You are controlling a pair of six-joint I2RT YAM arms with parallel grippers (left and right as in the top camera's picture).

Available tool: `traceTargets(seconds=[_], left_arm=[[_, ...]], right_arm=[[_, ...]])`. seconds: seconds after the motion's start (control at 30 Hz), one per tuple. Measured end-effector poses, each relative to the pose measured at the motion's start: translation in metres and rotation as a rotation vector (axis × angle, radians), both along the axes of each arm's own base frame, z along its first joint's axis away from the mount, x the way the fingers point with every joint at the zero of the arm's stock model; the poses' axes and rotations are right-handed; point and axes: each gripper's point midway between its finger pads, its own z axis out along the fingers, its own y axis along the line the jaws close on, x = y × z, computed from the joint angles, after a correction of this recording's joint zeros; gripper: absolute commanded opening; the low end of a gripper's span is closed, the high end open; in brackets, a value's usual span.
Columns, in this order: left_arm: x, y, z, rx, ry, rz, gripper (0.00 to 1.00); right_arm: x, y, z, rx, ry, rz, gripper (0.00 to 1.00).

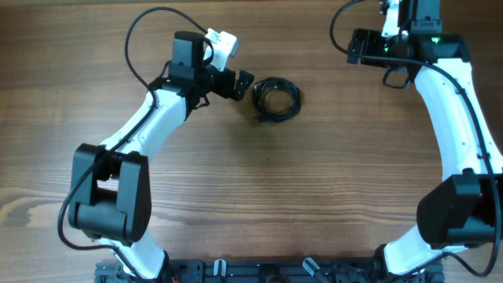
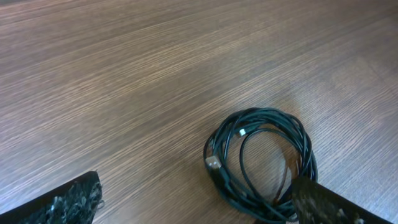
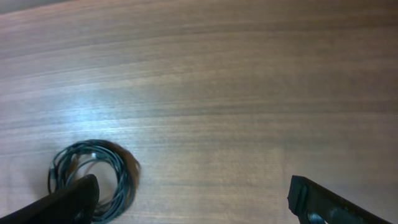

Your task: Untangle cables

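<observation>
The cables (image 1: 295, 101) lie as one small coil of thin black wire on the wooden table, right of centre at the back. In the left wrist view the coil (image 2: 261, 114) shows a silver plug end (image 2: 213, 163) on its left side. My left gripper (image 1: 245, 86) is open just left of the coil; its midpoint (image 2: 196, 208) is over bare wood, and its right finger (image 2: 329, 205) covers the coil's near right edge. My right gripper (image 1: 357, 49) is open and far from the coil, at the back right. The right wrist view shows the coil (image 3: 124, 180) at lower left, partly behind the left finger (image 3: 68, 202).
Thicker black cords loop from both arms at the back: one arcs over the left arm (image 1: 145, 31), one beside the right arm (image 1: 336, 31). The arm bases and a black rail (image 1: 259, 271) run along the front edge. Bare wood (image 3: 249, 93) spreads around the coil.
</observation>
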Motion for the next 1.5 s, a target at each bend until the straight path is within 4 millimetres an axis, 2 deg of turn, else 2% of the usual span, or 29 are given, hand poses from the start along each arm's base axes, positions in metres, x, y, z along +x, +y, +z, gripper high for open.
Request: traceTargets(seconds=[0.07,0.27,0.37,0.77,0.87,0.97,1.0,1.03,1.07,1.23,1.37,1.5], left_arm=[[0.0,-0.007,-0.006,-0.001,0.003,-0.014,1.0],[-0.006,-0.027,-0.033,0.01,0.041,-0.057,1.0],[-0.01,-0.034,-0.05,0.019,0.07,-0.072,1.0],[-0.013,-0.034,-0.098,0.042,0.148,-0.074,1.0],[-0.013,-0.038,-0.101,0.042,0.142,-0.084,0.92],[-0.016,-0.052,-0.099,0.042,0.12,-0.116,0.82],[-0.018,-0.058,-0.098,0.04,0.115,-0.128,0.7],[-0.021,-0.066,-0.096,0.041,0.102,-0.148,0.5],[-0.025,-0.076,-0.095,0.039,0.094,-0.169,0.45],[-0.032,-0.088,-0.095,0.042,0.09,-0.2,0.32],[-0.032,-0.089,-0.095,0.04,0.091,-0.198,0.27],[-0.032,-0.089,-0.095,0.041,0.091,-0.198,0.15]], right_arm=[[0.006,0.006,-0.003,0.007,-0.012,0.046,1.0],[0.008,0.021,-0.032,0.044,0.044,0.156,1.0],[0.007,0.023,-0.032,0.051,0.043,0.167,1.0],[0.008,0.025,-0.031,0.062,0.04,0.173,1.0],[0.008,0.025,-0.031,0.062,0.039,0.173,1.0],[0.008,0.025,-0.031,0.062,0.038,0.173,1.0],[0.008,0.025,-0.031,0.062,0.039,0.173,1.0],[0.008,0.025,-0.031,0.062,0.039,0.173,1.0],[0.008,0.025,-0.031,0.062,0.039,0.173,1.0],[0.008,0.025,-0.031,0.062,0.039,0.173,1.0],[0.008,0.025,-0.031,0.062,0.04,0.173,1.0],[0.007,0.025,-0.031,0.063,0.041,0.173,1.0]])
